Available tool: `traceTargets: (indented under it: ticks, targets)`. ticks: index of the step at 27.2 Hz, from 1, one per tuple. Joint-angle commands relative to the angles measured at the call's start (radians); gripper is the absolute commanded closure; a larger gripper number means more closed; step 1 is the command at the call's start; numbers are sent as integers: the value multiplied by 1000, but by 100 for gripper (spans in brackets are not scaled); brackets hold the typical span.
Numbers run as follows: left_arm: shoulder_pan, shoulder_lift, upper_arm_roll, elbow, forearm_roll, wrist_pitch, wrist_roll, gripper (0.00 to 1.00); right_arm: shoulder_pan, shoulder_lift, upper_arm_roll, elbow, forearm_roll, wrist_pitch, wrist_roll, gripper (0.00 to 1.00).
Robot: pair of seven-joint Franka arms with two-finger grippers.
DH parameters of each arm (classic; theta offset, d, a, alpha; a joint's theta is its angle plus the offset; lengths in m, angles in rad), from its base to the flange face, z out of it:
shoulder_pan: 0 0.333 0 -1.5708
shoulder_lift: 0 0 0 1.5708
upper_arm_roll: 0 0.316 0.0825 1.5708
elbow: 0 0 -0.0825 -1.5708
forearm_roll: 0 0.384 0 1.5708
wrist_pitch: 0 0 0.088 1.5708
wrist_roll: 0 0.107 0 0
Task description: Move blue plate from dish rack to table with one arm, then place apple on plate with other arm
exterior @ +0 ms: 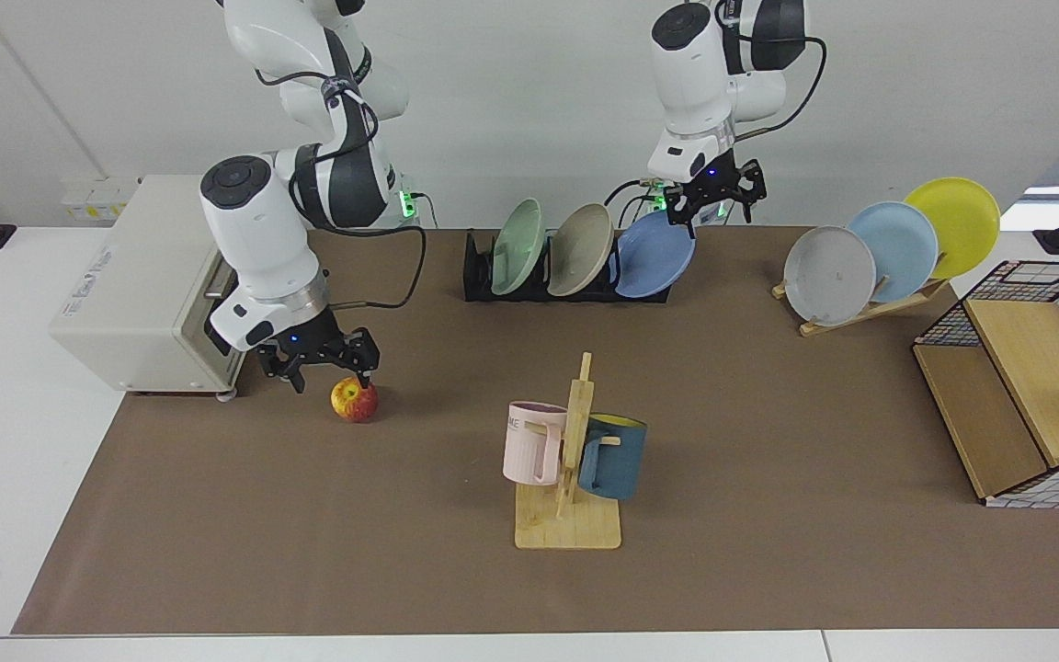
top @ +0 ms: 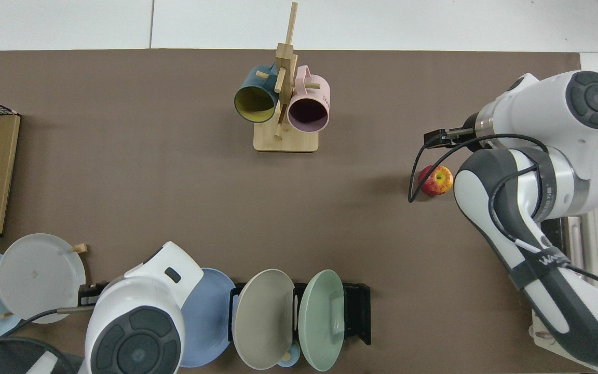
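Blue plate [exterior: 656, 254] leans in the dish rack [exterior: 479, 276]; left end effector [exterior: 711, 204] open above its rim, right end effector [exterior: 325, 364] spread over the apple [exterior: 354, 400], both empty, lining up grabs I'd guess.

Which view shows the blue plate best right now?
The facing view: the blue plate leans at the end of the dish rack, its face nearly unobstructed below the left hand. In the top view, that arm hides much of the plate.
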Motion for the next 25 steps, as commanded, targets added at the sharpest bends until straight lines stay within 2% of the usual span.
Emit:
traceTargets:
  ticks: [1,6,9,15,18,21,25]
  targets:
    - [-50,-49,-2,-74,-7,80,-83,17,-4,9,3,-37,9,35,14,0]
    - [-67,-57,-10,-129,-5,119,-113,17,-10,65,3,-43,7,87,6,0]
    - [-61,-54,-66,-174,-4,163,-149,17,-15,86,3,-56,4,123,5,0]
    - [-55,-48,-76,-180,4,182,-161,18,-15,118,3,-68,4,140,16,0]
    - [-54,-42,-76,-183,4,180,-153,31,-15,118,3,-79,4,140,16,0]
    - [-49,-40,-74,-188,7,182,-149,34,-15,115,3,-88,4,135,14,0]
    - [-37,-39,-74,-189,13,179,-146,49,-12,105,3,-103,4,124,14,0]
